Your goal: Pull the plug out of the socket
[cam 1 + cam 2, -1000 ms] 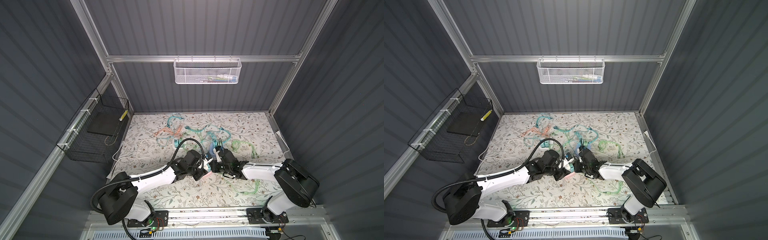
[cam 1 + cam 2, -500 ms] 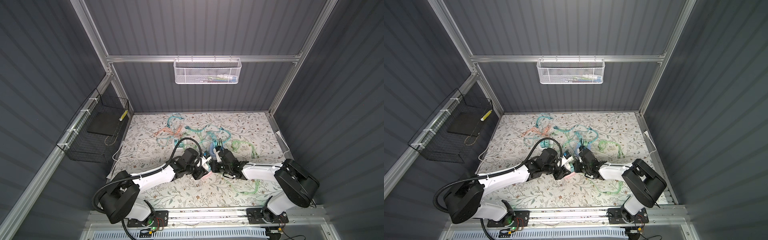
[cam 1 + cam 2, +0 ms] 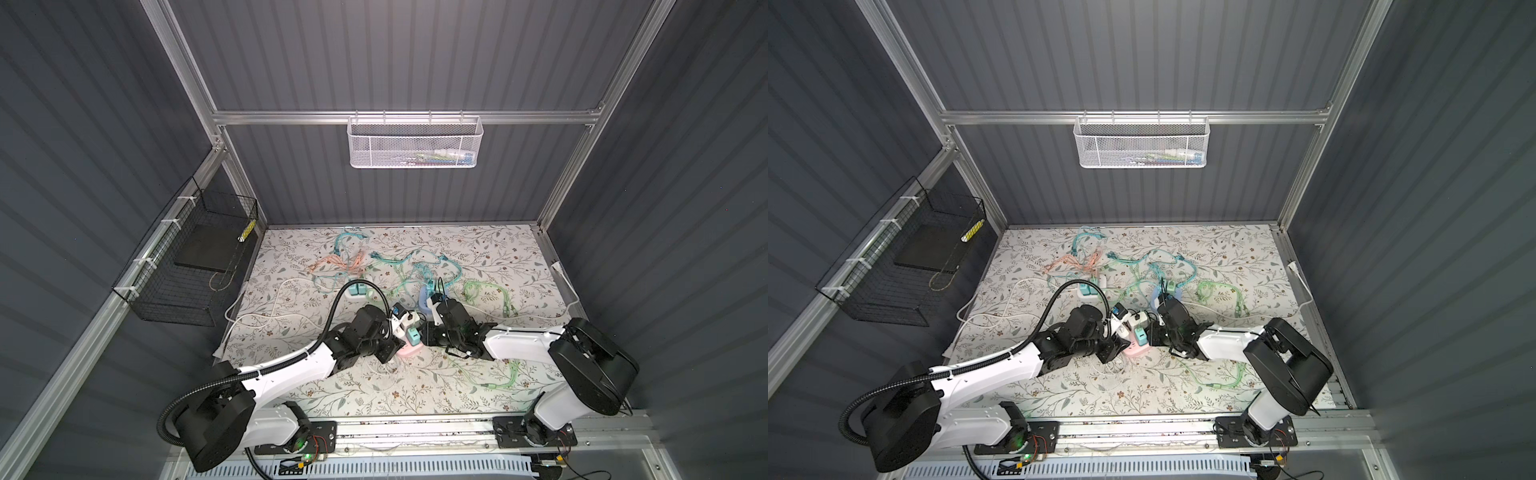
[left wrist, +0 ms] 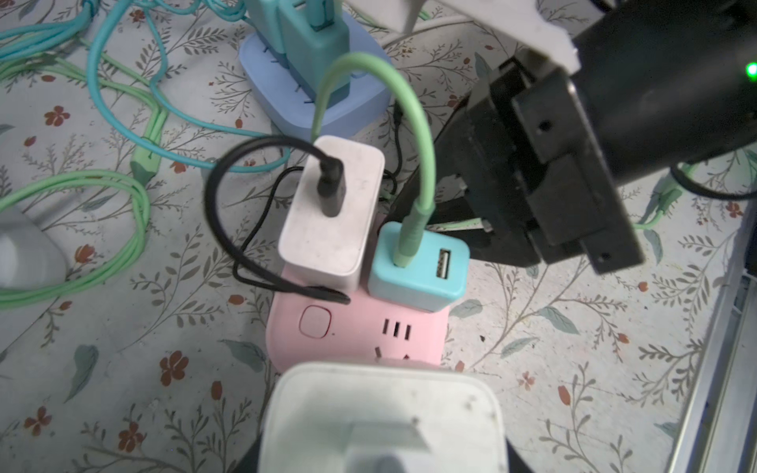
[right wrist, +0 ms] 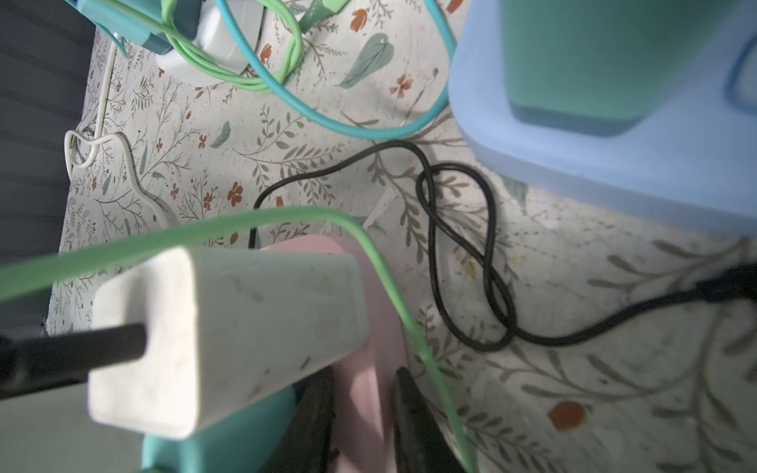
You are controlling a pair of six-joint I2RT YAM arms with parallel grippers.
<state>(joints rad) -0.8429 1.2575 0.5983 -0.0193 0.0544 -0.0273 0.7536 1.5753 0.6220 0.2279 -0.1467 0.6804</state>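
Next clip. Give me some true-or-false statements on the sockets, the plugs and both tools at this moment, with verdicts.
1. A white adapter with a black cable sits in the pink socket. True.
2. The teal adapter beside it carries an orange cable. False: it carries a green cable.
3. The right tool straddles the pink socket's edge. True.
4. The blue socket has no plugs. False: teal chargers stand in it.
5. The left tool is empty. False: it grips a white plug.

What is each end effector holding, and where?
The left end effector holds the white charger by its body; the right end effector, the pink socket by its edge.
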